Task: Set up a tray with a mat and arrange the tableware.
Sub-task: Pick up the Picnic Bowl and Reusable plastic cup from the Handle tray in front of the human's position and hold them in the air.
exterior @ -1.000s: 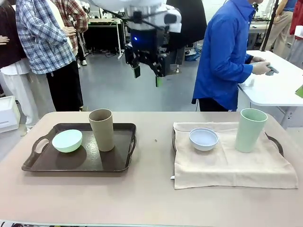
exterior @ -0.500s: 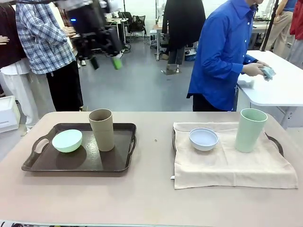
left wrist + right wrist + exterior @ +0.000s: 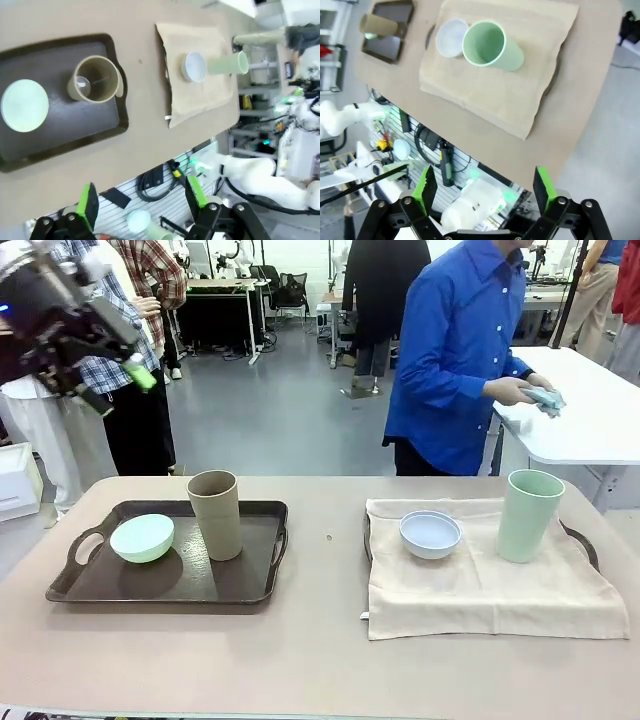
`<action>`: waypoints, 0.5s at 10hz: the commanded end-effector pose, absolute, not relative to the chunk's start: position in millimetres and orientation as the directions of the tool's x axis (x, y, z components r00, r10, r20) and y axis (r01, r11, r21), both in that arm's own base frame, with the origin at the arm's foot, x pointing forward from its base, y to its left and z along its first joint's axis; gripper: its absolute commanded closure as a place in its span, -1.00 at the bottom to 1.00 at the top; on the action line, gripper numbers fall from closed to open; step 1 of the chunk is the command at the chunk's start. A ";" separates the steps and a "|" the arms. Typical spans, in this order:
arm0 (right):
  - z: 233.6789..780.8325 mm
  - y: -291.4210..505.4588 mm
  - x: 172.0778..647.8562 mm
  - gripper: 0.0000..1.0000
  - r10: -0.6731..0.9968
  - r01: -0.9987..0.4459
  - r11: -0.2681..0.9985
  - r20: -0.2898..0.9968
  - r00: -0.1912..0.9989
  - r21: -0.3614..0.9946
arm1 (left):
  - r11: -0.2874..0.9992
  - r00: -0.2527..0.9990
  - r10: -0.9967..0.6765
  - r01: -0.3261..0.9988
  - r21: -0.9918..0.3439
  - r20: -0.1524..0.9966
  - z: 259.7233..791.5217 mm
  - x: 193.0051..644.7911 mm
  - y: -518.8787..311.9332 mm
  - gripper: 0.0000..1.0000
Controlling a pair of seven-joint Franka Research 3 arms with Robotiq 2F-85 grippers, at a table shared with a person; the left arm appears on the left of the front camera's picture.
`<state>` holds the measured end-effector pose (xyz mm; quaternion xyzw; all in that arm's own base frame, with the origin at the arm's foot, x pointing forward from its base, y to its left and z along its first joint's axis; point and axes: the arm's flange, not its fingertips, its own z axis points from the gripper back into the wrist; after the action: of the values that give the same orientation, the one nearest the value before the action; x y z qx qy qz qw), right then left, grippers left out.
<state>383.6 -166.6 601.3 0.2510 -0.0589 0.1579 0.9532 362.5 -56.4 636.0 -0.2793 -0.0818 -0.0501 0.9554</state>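
A dark brown tray (image 3: 255, 580) lies on the left of the table with a mint green bowl (image 3: 141, 537) and a tall tan cup (image 3: 215, 513) on it. On the right, a beige mat (image 3: 480, 595) covers a second tray whose handle (image 3: 583, 543) sticks out. A pale blue-white bowl (image 3: 430, 533) and a pale green cup (image 3: 530, 515) stand on the mat. My left gripper (image 3: 120, 388) hangs open high above the table's left end, holding nothing. From above, its view takes in the tan cup (image 3: 95, 85) and mat (image 3: 200, 97); the gripper (image 3: 142, 202) is empty. My right gripper (image 3: 485, 189) is open high to the near right of the green cup (image 3: 490, 45).
Bare tabletop (image 3: 325, 540) separates the two trays. A person in a blue shirt (image 3: 460, 350) stands beyond the far edge, hands at a white side table (image 3: 590, 420). More people stand at the back left (image 3: 120, 300).
My left arm has swung from above the table's middle to the upper left, staying open. The person in blue has turned a little away from the side table. The tableware has not moved.
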 end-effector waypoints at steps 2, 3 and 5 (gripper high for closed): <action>599.9 -185.8 384.9 -1.00 0.231 -0.285 0.747 0.167 0.958 0.601 | 0.707 0.960 0.092 0.123 -0.696 0.264 615.9 331.7 -10.4 -0.84; 596.0 -190.4 381.8 -1.00 0.219 -0.267 0.740 0.155 0.963 0.618 | 0.655 0.969 0.111 0.096 -0.749 0.220 613.3 330.0 0.6 -0.84; 589.2 -191.3 377.7 -1.00 0.215 -0.253 0.741 0.138 0.967 0.622 | 0.615 0.980 0.101 0.074 -0.785 0.172 619.3 337.1 6.4 -0.84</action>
<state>374.5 -191.6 586.4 0.3274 -0.0259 0.1236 0.9364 329.3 9.4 617.5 -0.4270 -0.1055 0.0216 0.8978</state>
